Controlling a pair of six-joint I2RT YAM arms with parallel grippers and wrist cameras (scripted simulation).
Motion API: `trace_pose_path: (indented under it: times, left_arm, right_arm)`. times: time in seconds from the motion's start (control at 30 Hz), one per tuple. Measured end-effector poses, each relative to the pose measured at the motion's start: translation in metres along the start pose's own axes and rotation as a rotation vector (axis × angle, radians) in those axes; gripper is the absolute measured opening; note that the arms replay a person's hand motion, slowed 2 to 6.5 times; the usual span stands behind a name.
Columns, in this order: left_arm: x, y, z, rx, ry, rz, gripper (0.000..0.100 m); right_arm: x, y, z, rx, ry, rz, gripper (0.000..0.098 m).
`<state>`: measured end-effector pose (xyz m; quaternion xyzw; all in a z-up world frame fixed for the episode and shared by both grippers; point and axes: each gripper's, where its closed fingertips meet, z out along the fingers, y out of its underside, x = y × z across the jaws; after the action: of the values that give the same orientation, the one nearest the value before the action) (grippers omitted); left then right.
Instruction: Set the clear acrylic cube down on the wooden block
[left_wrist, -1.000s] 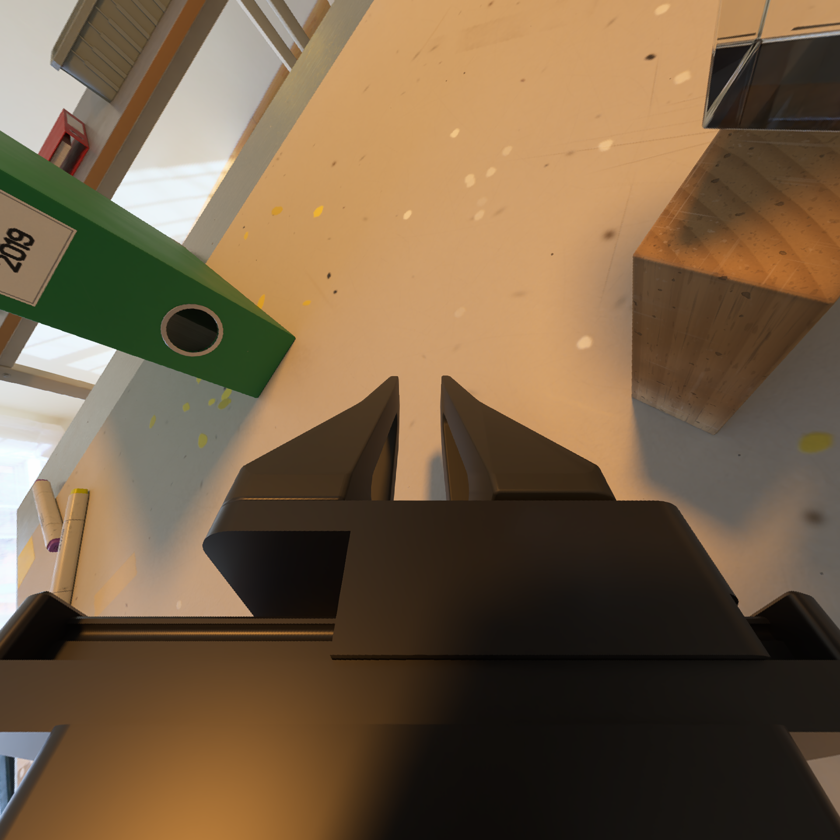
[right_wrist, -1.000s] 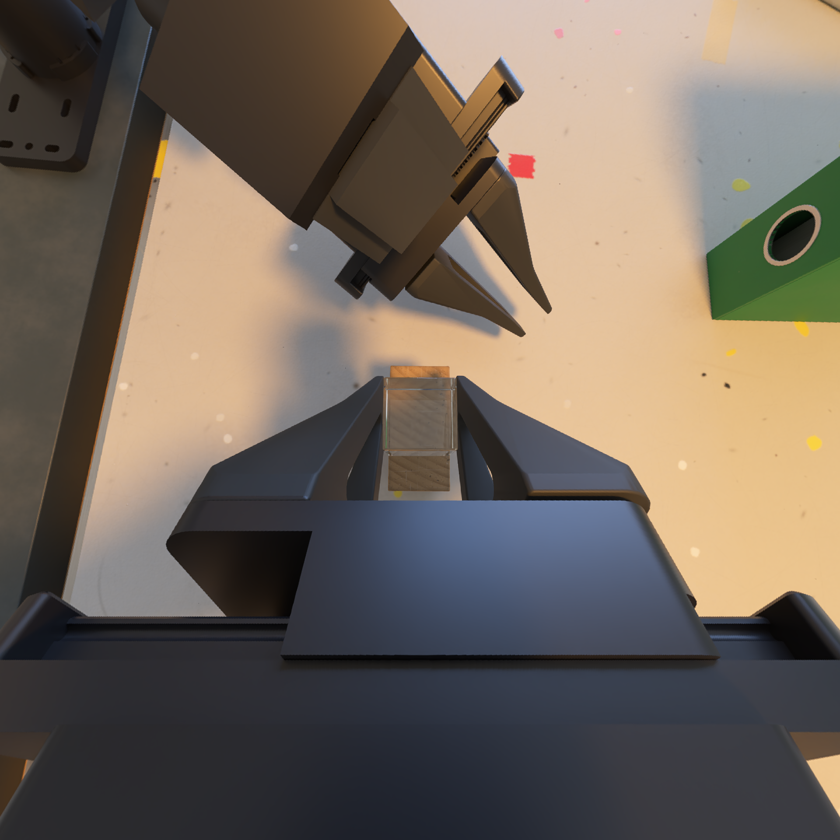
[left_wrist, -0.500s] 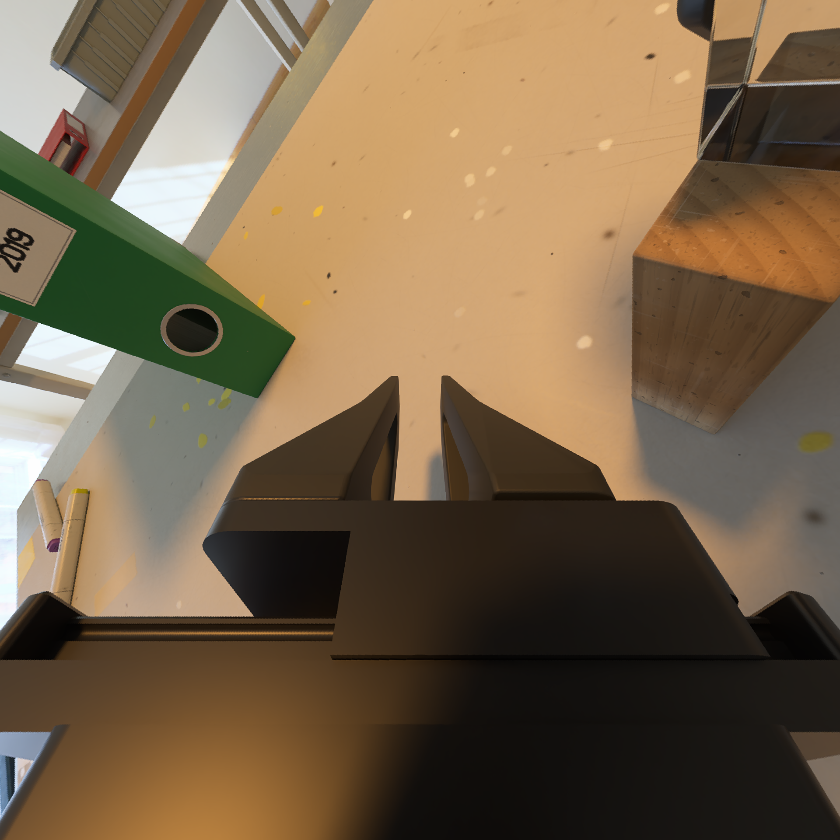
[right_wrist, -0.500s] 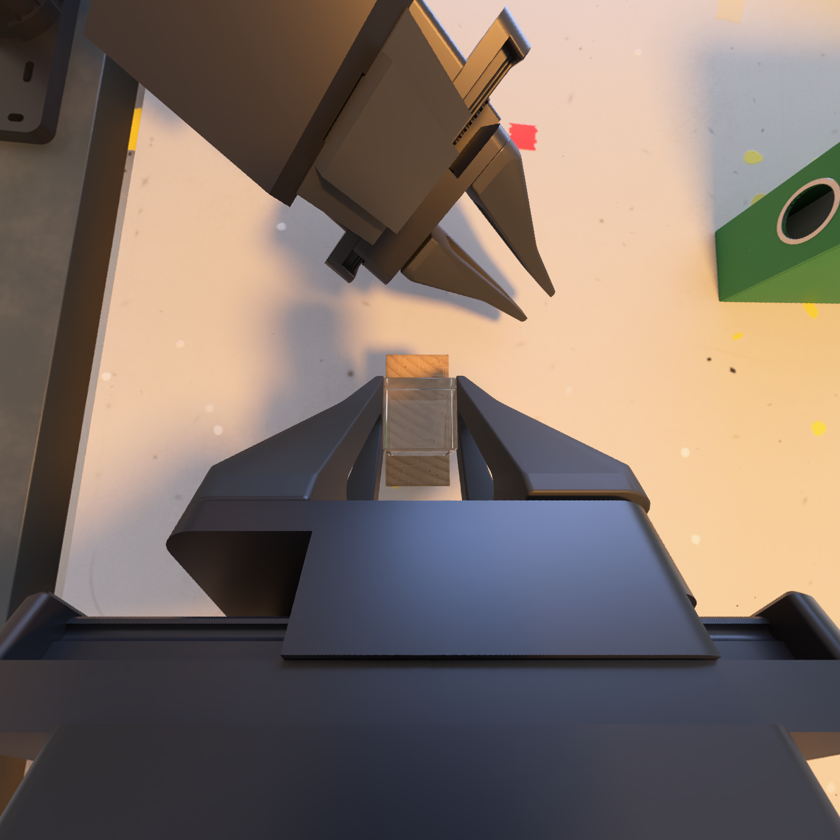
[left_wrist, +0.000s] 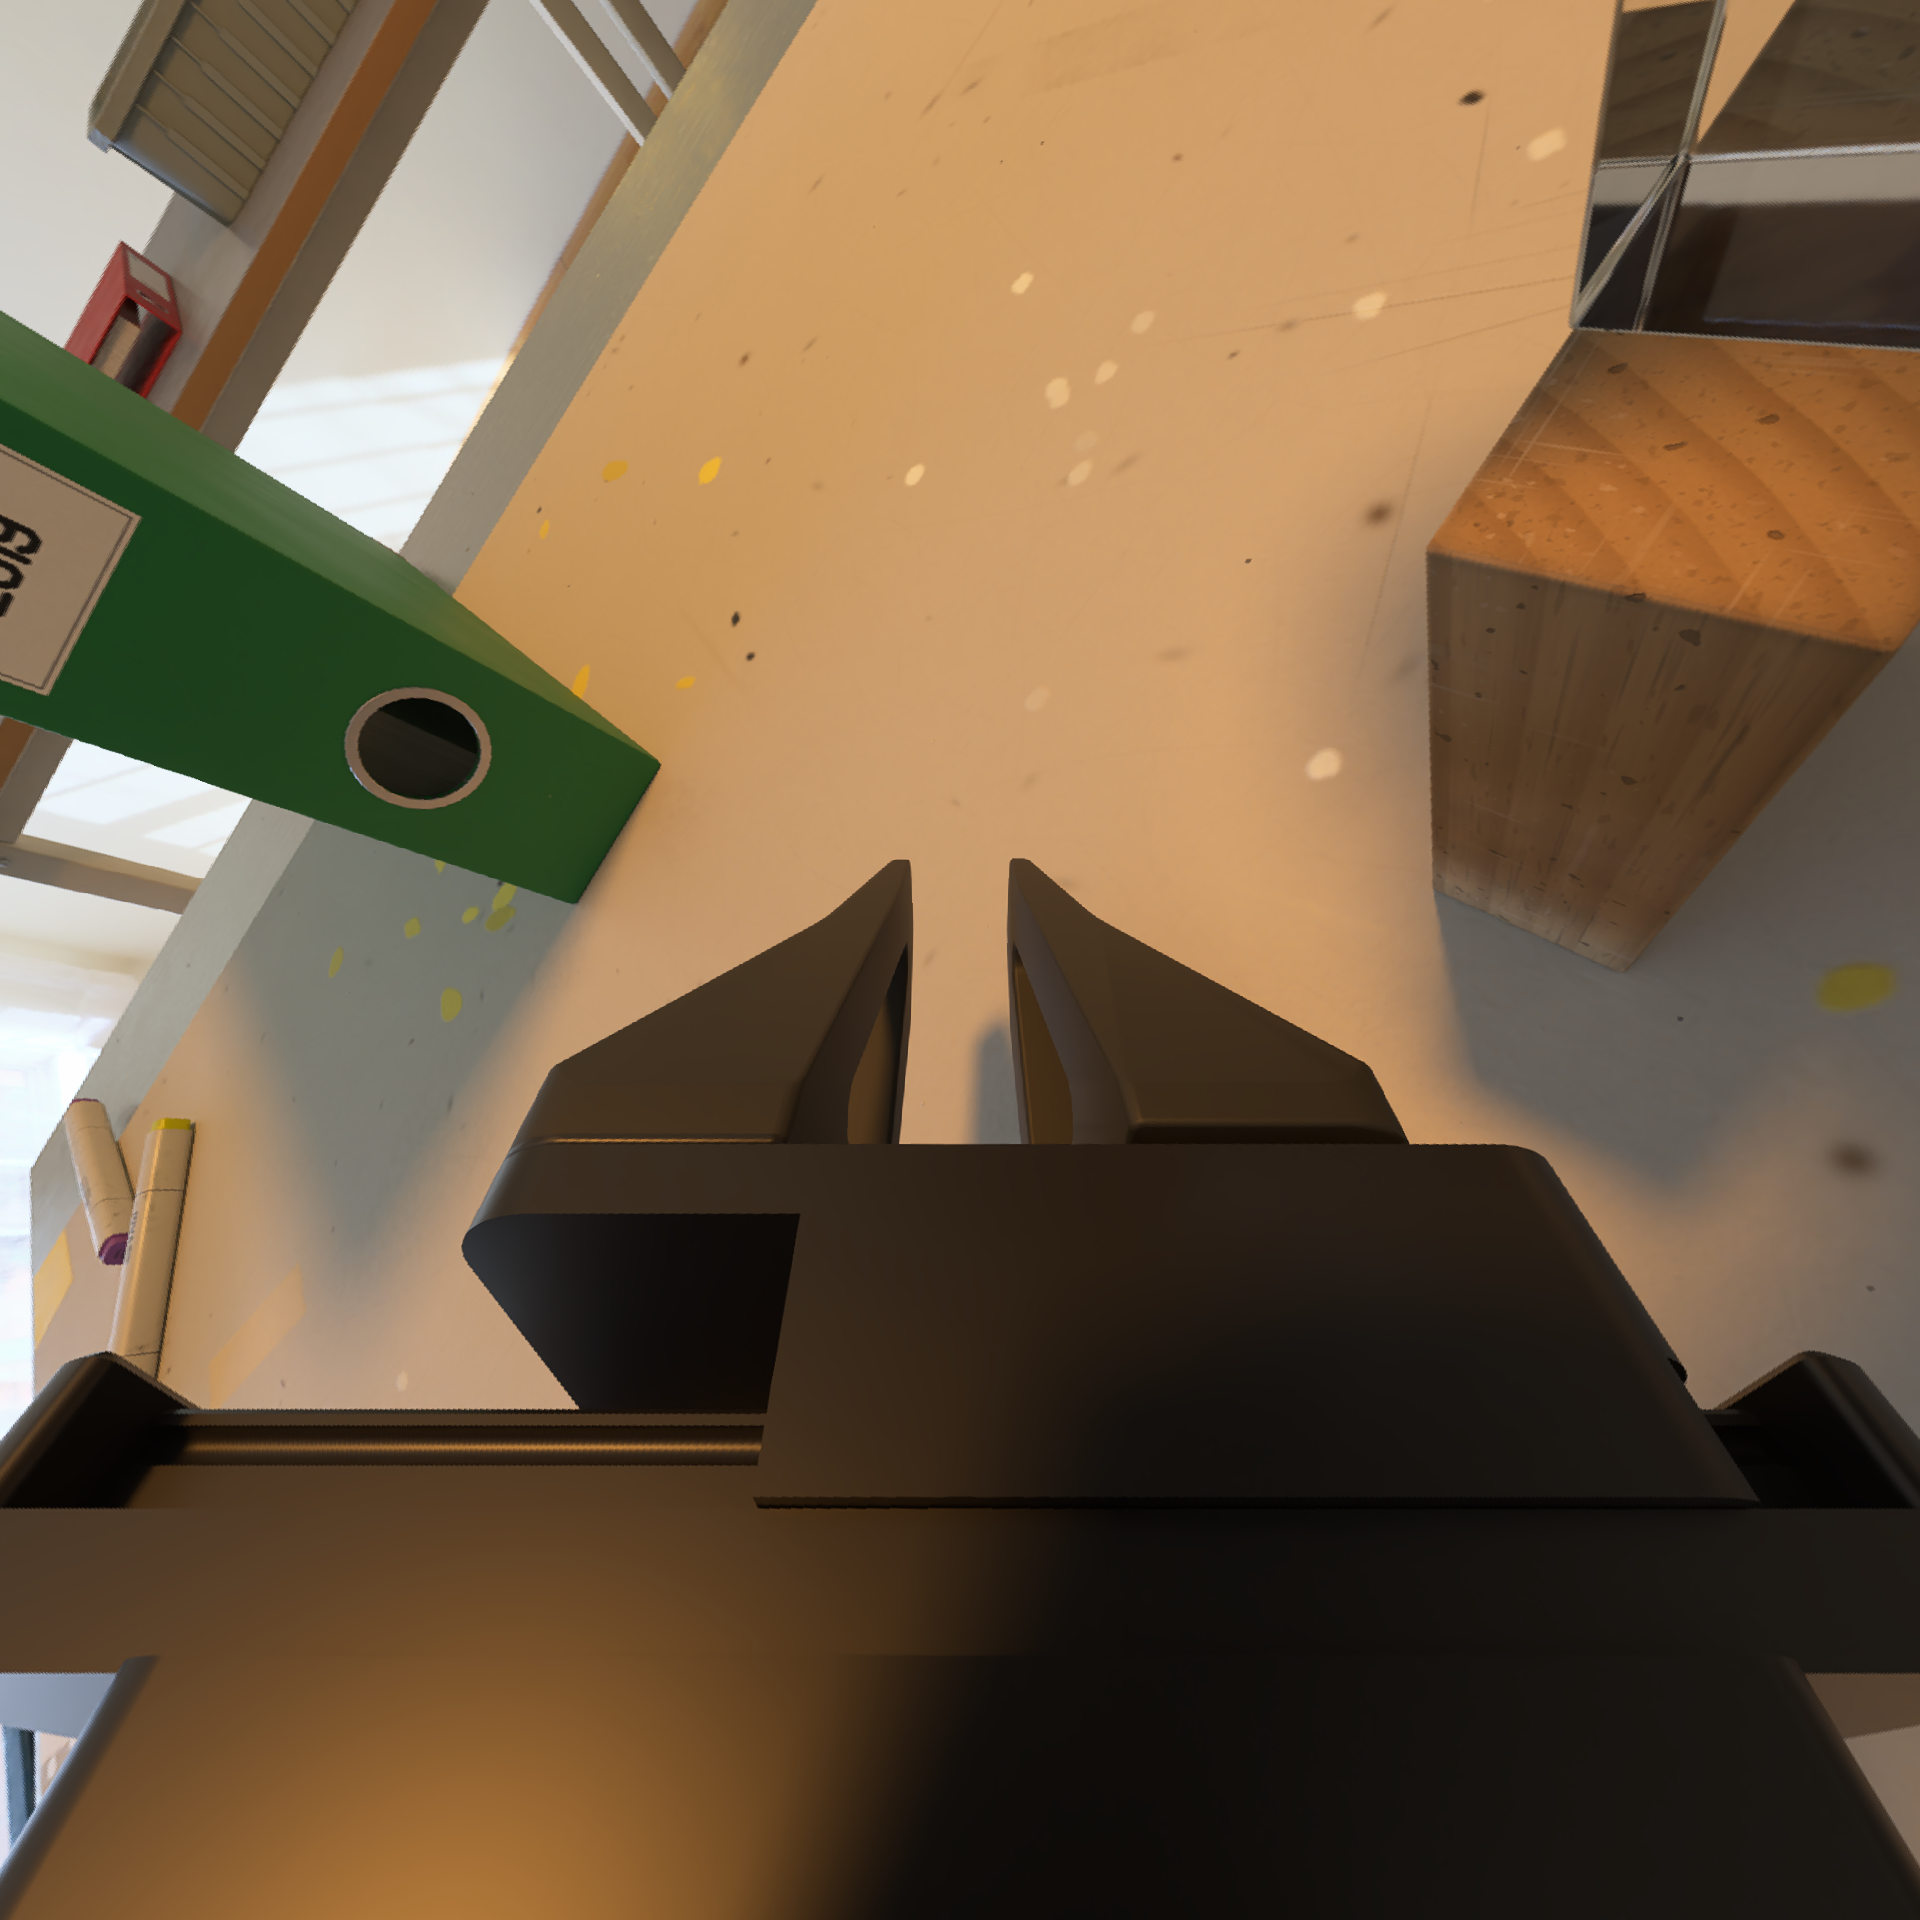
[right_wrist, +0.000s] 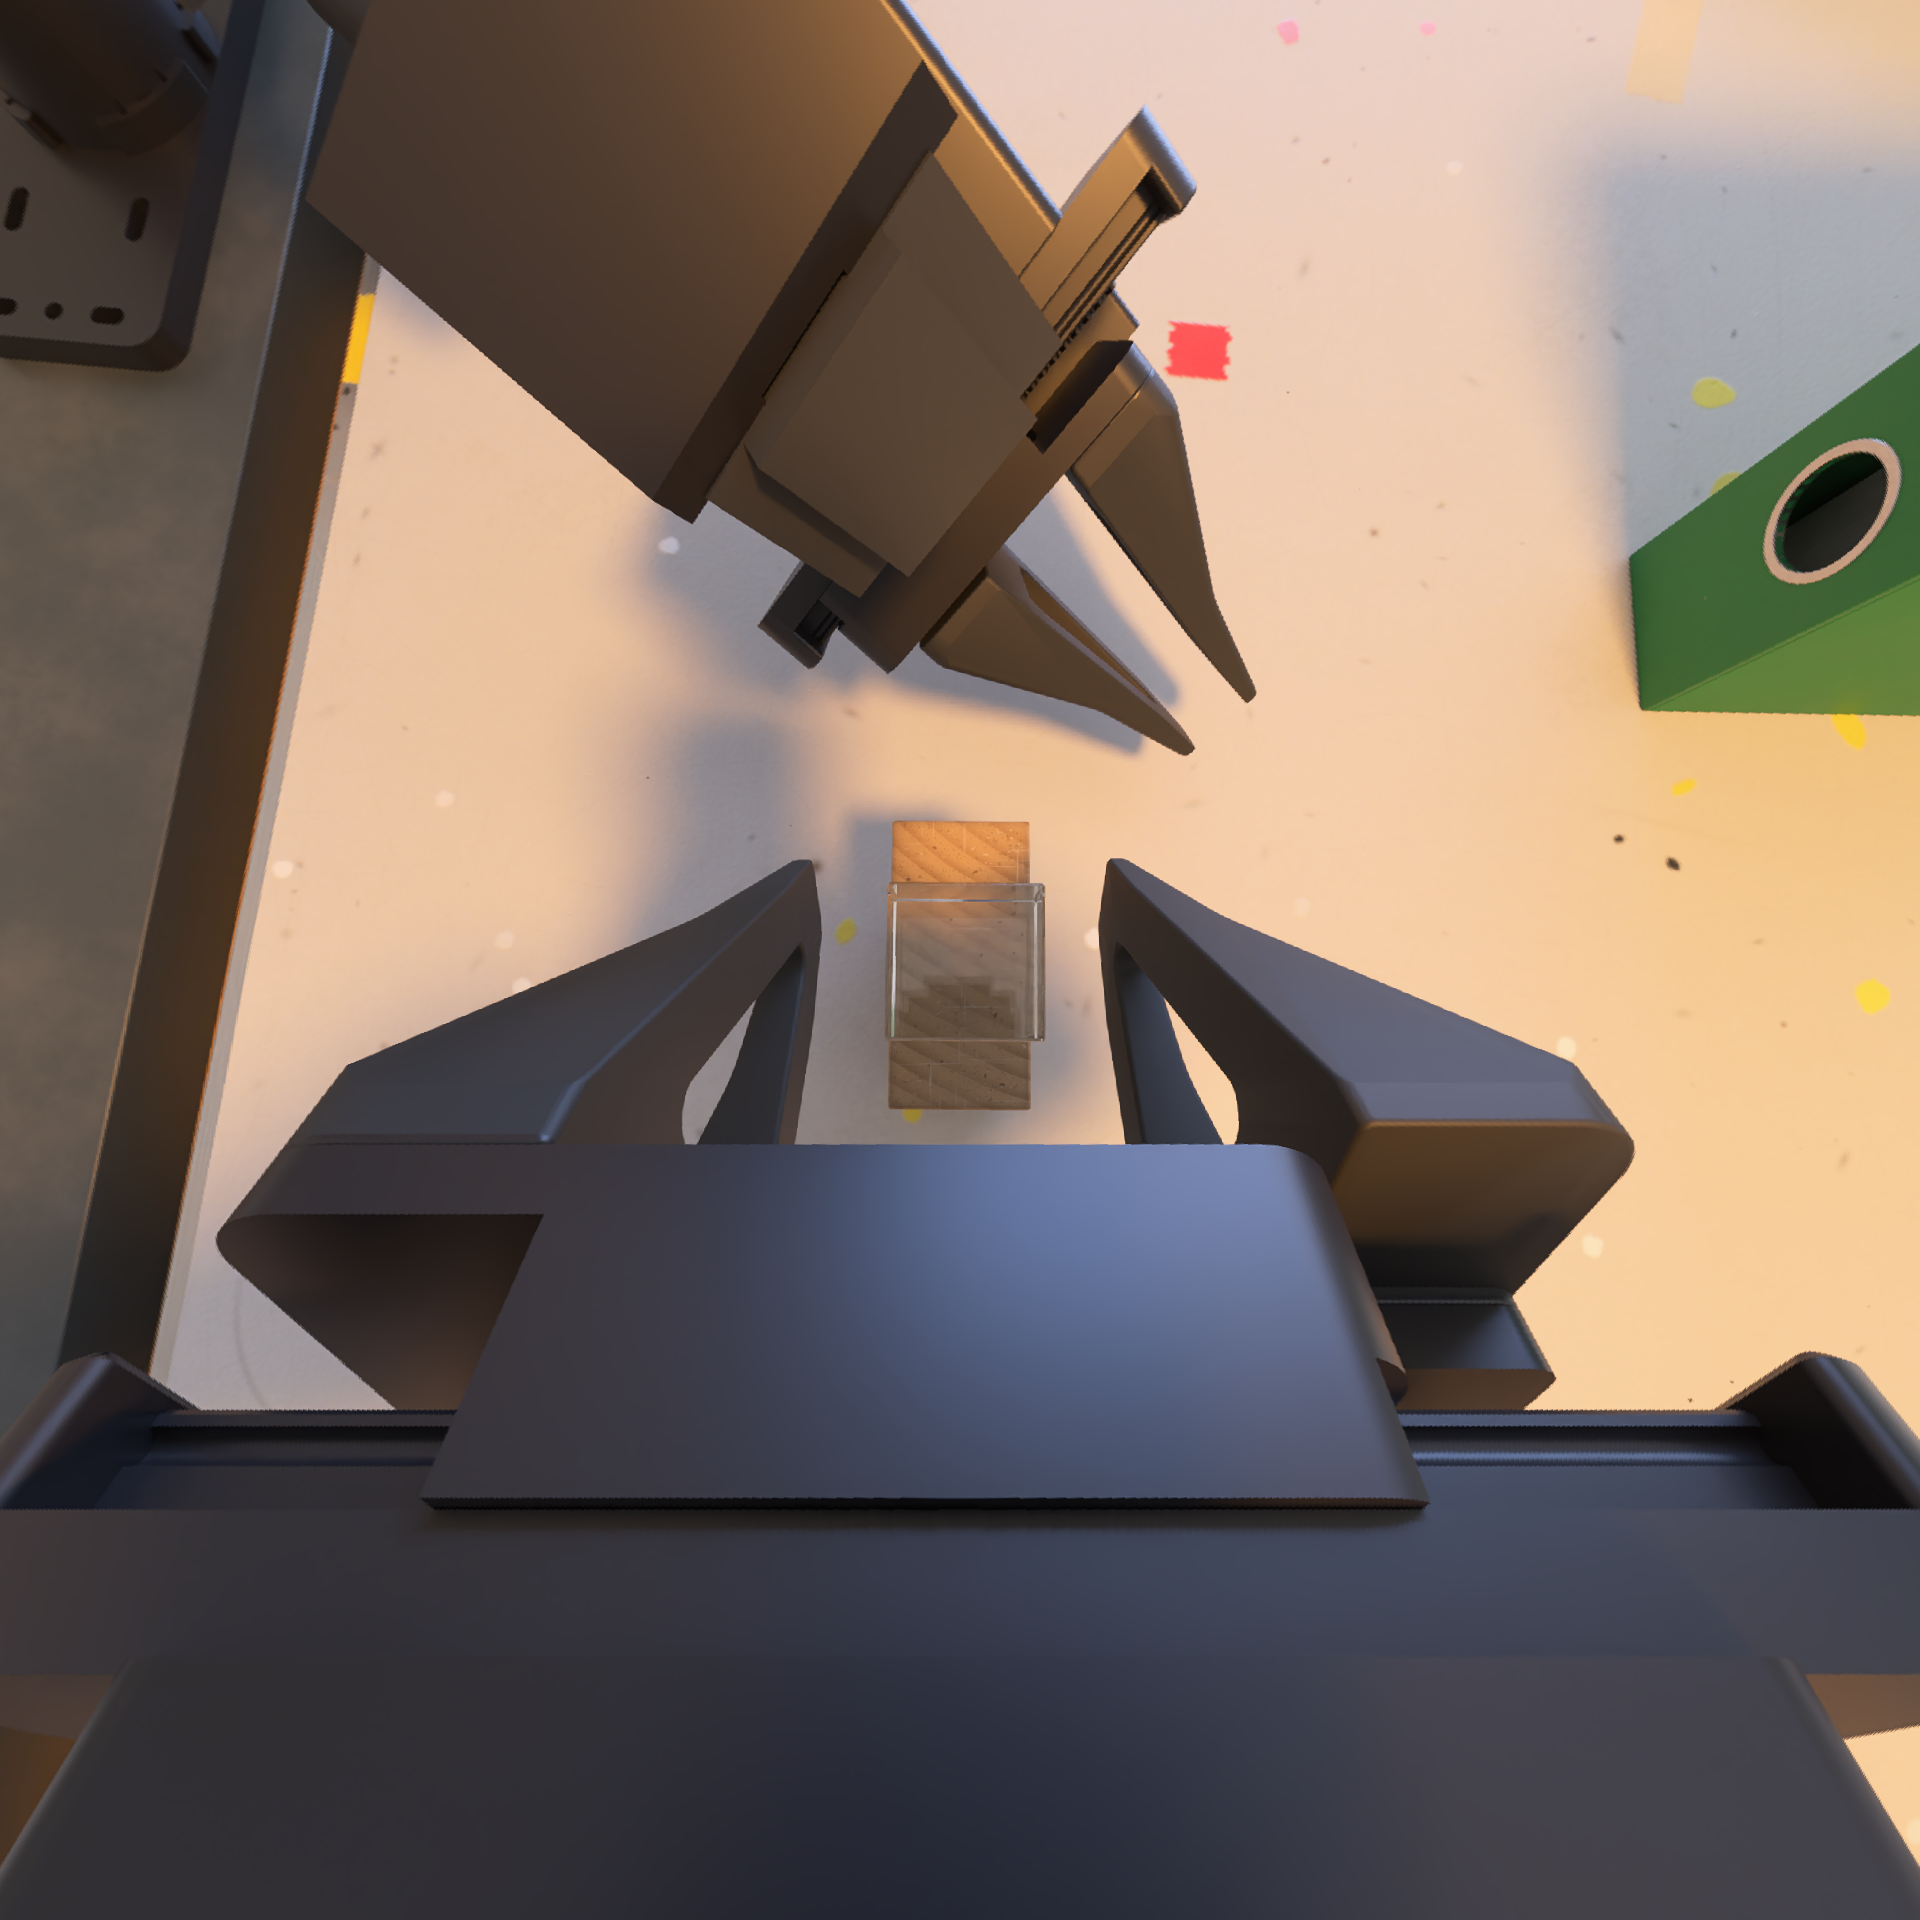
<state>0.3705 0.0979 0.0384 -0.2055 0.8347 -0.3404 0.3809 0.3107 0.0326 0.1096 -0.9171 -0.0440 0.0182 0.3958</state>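
My right gripper (right_wrist: 961, 883) is spread wide, pointing straight down, fingers clear either side of the clear acrylic cube (right_wrist: 966, 961), which sits on the wooden block (right_wrist: 961, 852). My left gripper (left_wrist: 959, 868), nearly pinched together with nothing in it, hangs tilted beside the block, with a green binder (left_wrist: 312, 665) farther off on the table (left_wrist: 1039, 520).

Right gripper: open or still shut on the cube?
Open. The right gripper's fingers stand clear on either side of the clear acrylic cube, with bare table in both gaps. The cube sits on the wooden block.
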Motion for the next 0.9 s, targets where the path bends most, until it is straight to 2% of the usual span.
trace_pose_path:
  times: [0.53, 0.9]
  left_arm:
    - [0.0, -0.002, -0.007, 0.043, 0.118, -0.118, 0.019]
    - [0.006, 0.0, -0.007, 0.03, 0.172, -0.114, 0.021]
  right_arm:
    - [-0.004, 0.0, -0.02, 0.051, -0.073, -0.05, 0.0513]
    - [-0.012, 0.019, -0.033, 0.048, -0.15, -0.155, 0.0515]
